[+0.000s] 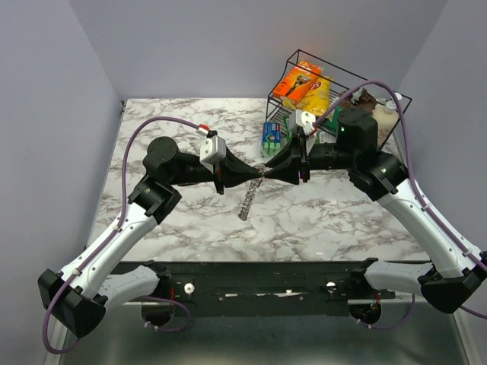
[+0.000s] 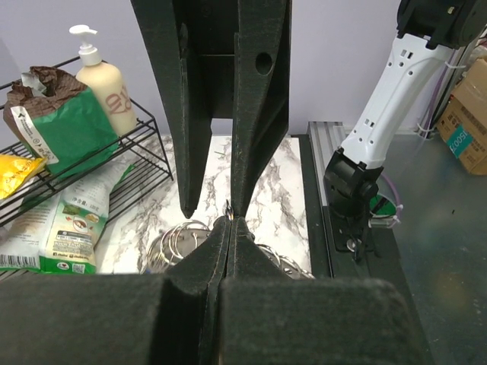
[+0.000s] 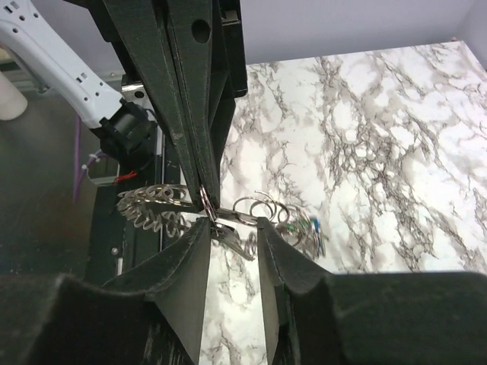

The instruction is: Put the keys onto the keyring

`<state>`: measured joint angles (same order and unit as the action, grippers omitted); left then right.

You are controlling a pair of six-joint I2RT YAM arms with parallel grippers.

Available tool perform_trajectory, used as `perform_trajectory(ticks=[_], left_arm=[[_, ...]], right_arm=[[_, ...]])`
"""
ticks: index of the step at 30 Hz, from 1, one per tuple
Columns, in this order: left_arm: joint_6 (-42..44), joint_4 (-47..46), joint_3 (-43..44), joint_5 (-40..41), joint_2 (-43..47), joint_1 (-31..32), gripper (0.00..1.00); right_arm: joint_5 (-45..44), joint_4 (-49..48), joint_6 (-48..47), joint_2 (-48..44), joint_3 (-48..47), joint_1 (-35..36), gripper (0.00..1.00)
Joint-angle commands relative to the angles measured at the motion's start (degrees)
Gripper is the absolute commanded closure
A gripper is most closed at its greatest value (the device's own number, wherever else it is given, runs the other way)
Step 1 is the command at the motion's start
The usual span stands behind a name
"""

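Where top view shows keyring (image 1: pixel 249 199) dangling, right wrist shows blue-green keys (image 3: pixel 308 226).

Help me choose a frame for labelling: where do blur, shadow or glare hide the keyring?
Top external: even, soft light, faint shadows on the table; the keyring is sharp but tiny. Left wrist: the near black jaws fill the bottom of the frame, dark and soft, covering most of the keyring. Right wrist: clearest; the keyring glints but its keys read well.

Keyring (image 1: pixel 248 200) over mid table (image 1: pixel 342 220), btwn L gripper (image 1: pixel 256 179) & R gripper (image 1: pixel 265 173); wire rack (image 1: pixel 283 103) at back-right corner
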<state>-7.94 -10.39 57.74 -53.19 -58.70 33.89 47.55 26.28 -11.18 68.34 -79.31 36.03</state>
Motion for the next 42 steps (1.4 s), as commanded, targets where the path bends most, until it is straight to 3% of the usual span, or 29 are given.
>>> perform_trajectory(ticks=[1, 3, 6, 7, 10, 30, 42], left_arm=[[0.7, -1.9, 2.7, -1.5, 1.4, 0.3, 1.00], [0.7, -1.7, 2.8, -1.6, 1.3, 0.2, 1.00], [0.7, -1.4, 2.9, -1.7, 1.2, 0.3, 1.00], [0.7, -1.4, 2.8, -1.6, 1.1, 0.3, 1.00], [0.9, -1.0, 2.8, -1.5, 1.3, 0.3, 1.00], [2.0, -0.2, 3.5, -1.8, 2.2, 0.2, 1.00], [-4.0, -8.5, 2.0, -2.4, 0.2, 0.1, 1.00]], right_arm=[[-2.7, 1.5, -1.2, -0.8, 0.9, -0.2, 0.61], [-1.9, 1.5, -1.2, -0.6, 0.7, -0.1, 0.62], [-1.3, 1.3, -1.1, -0.5, 0.6, -0.2, 0.76], [-1.3, 1.3, -1.1, -0.5, 0.6, -0.2, 0.88], [-1.2, 1.3, -1.6, -0.7, 0.8, -0.2, 0.99], [-2.0, 4.3, -8.1, 0.0, 3.1, -0.3, 0.99], [3.5, 4.8, -8.0, 1.5, 2.3, -0.3, 0.99]])
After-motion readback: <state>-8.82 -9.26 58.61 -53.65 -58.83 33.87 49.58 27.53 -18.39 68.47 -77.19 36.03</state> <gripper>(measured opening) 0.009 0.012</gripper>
